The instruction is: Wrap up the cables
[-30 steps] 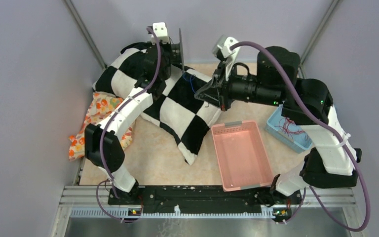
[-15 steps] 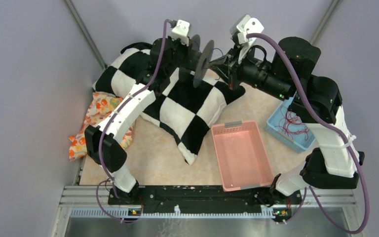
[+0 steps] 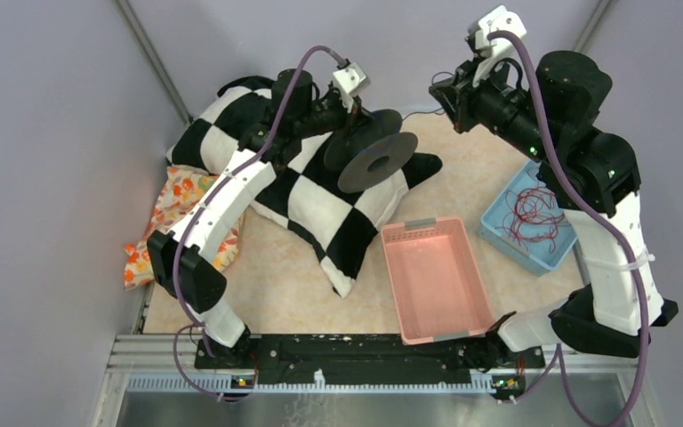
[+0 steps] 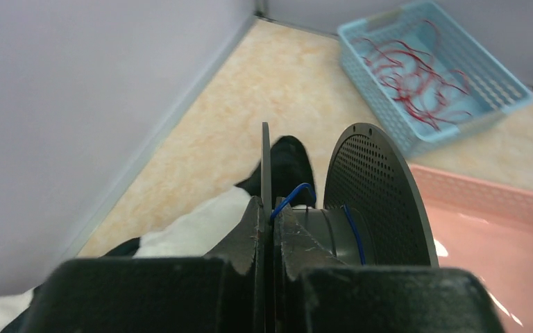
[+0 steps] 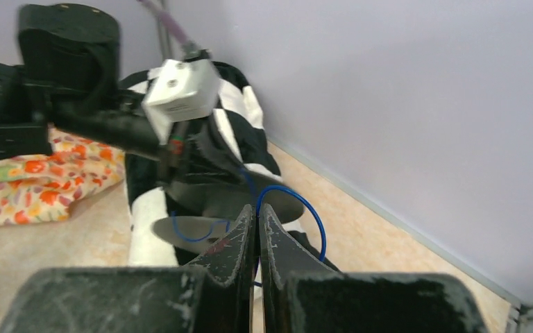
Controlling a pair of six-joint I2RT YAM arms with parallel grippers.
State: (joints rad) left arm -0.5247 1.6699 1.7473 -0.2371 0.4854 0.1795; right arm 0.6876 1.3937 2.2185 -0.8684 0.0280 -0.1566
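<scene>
Upper centre, the left pincer (image 4: 269, 208) clamps the spool (image 4: 378, 194) by its flange. The right pincer (image 5: 257, 211) is closed on the cable (image 5: 281, 187); best to hold it taut while winding.

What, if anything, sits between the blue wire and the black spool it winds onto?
Nothing visible does. The wire runs free from the shut right end effector straight to the spool, which the left end effector holds by one flange.
</scene>
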